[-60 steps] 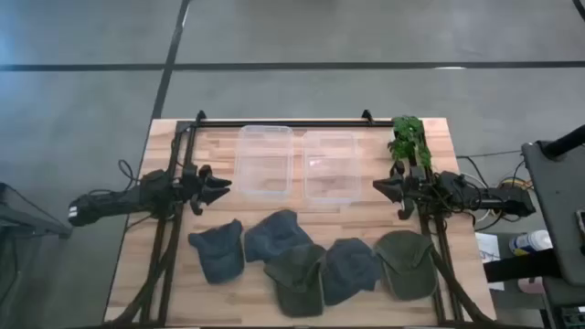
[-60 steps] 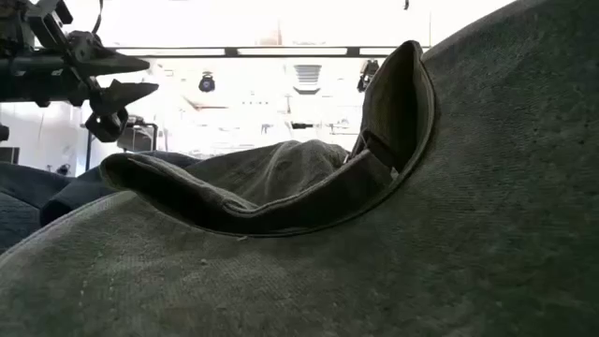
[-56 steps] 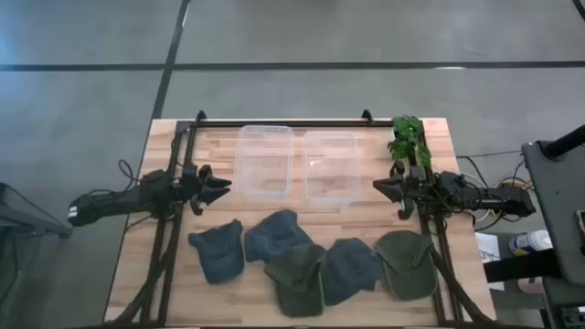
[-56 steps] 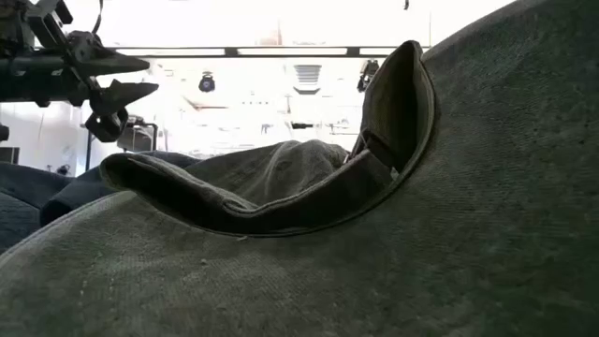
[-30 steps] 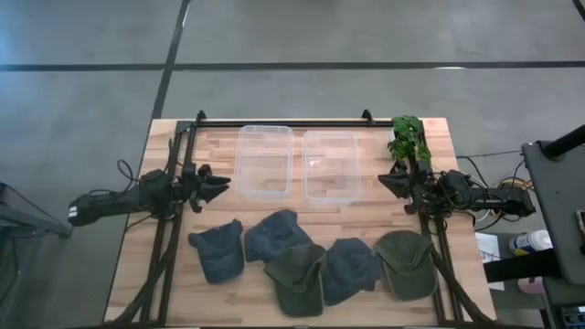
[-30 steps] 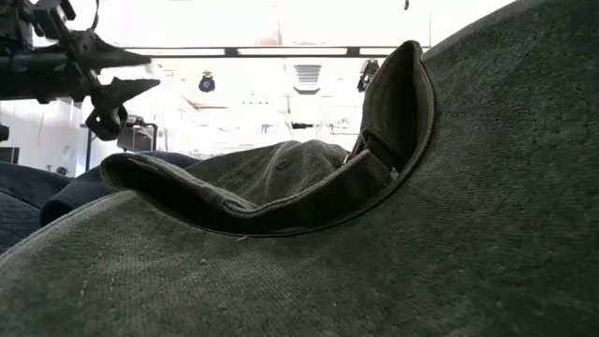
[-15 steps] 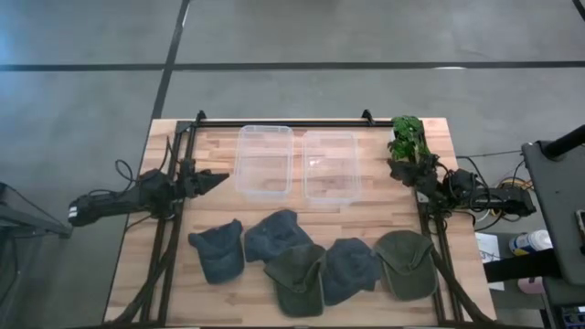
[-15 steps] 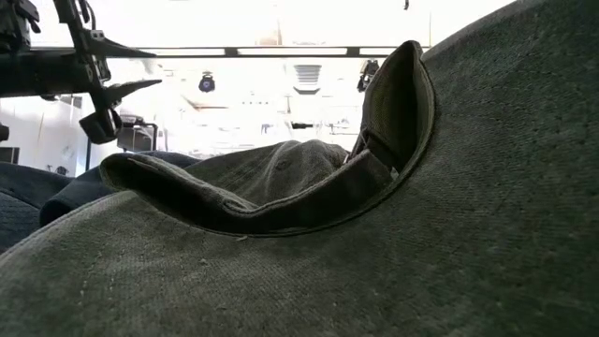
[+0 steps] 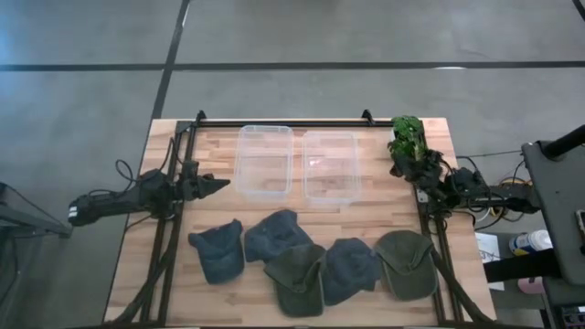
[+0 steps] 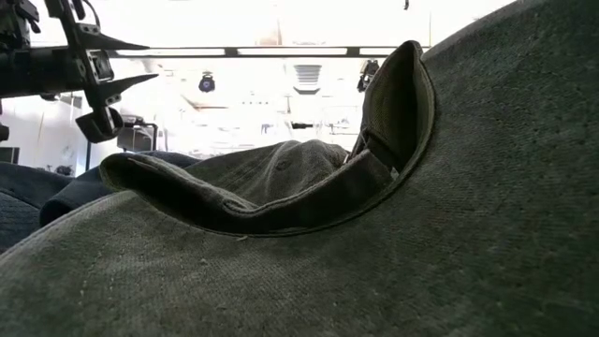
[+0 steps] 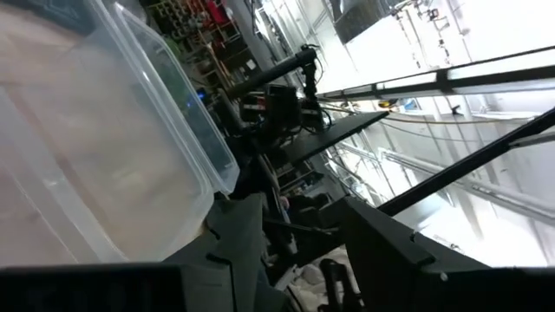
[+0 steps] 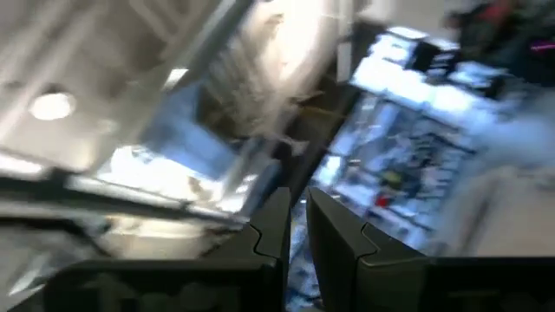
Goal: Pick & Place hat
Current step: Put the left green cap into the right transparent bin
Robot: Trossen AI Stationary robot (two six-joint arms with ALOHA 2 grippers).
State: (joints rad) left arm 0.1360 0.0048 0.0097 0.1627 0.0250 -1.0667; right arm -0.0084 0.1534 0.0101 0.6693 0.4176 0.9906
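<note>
Several caps lie crown-up in a row along the table's near edge: a blue one (image 9: 218, 252), a blue one (image 9: 274, 235), a green one (image 9: 297, 277), a blue one (image 9: 351, 268) and a green one (image 9: 408, 263); some overlap. A green cap (image 10: 281, 187) fills the low view. My left gripper (image 9: 219, 183) (image 11: 299, 256) hovers open at the left bin's left side, above the table. My right gripper (image 9: 409, 170) (image 12: 297, 230) hovers beside the plant, its fingers nearly together and holding nothing.
Two clear plastic bins (image 9: 265, 162) (image 9: 331, 165) stand side by side at the table's far middle; the left one (image 11: 104, 165) shows in the left wrist view. A small green plant (image 9: 409, 135) stands at the far right corner. Black frame rails (image 9: 178, 155) run along both sides.
My right gripper has swung from the right bin's side toward the far right corner and the plant, tipping upward; its view is blurred. My left gripper has rolled about its own axis, staying near the left bin. The caps have not moved.
</note>
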